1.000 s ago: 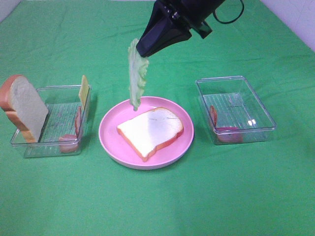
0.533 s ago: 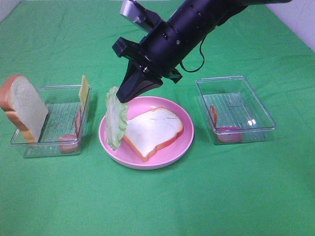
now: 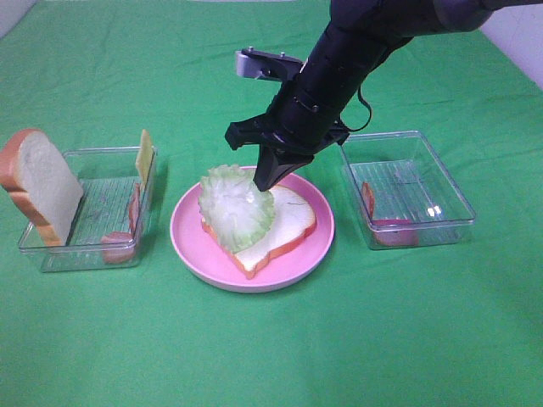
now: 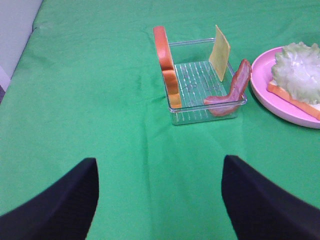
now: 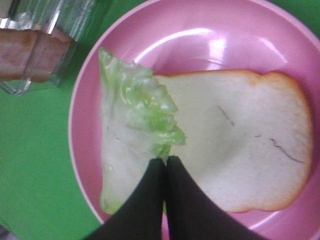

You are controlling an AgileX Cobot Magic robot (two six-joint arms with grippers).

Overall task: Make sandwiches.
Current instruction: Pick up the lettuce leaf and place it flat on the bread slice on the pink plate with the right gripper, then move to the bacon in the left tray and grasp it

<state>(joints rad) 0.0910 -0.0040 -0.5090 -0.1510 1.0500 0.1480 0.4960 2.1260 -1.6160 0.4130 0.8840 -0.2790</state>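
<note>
Right gripper (image 3: 264, 180) pinched shut on lettuce (image 3: 236, 208) edge, leaf draped over bread slice (image 3: 288, 219) on pink plate (image 3: 191, 242). Left gripper (image 4: 159, 167) jaws apart, empty, near left tray (image 4: 200, 114). Lettuce step nearly done imo; next I let go, lift clear, fetch bacon (image 4: 233, 89).

Left tray (image 3: 106, 199), plate (image 3: 191, 242) and right tray (image 3: 407, 182) stand in a row across the table (image 3: 271, 356).
On the plate lies a bread slice (image 3: 293, 222), with a lettuce leaf (image 3: 236, 208) over its left part. The left tray holds a second bread slice (image 3: 38, 182) upright at its left end, a cheese slice (image 3: 145, 157) against its right wall and a bacon strip (image 3: 119, 246) at its near right corner. The right tray holds another bacon strip (image 3: 390, 231) at its near left corner.
</note>
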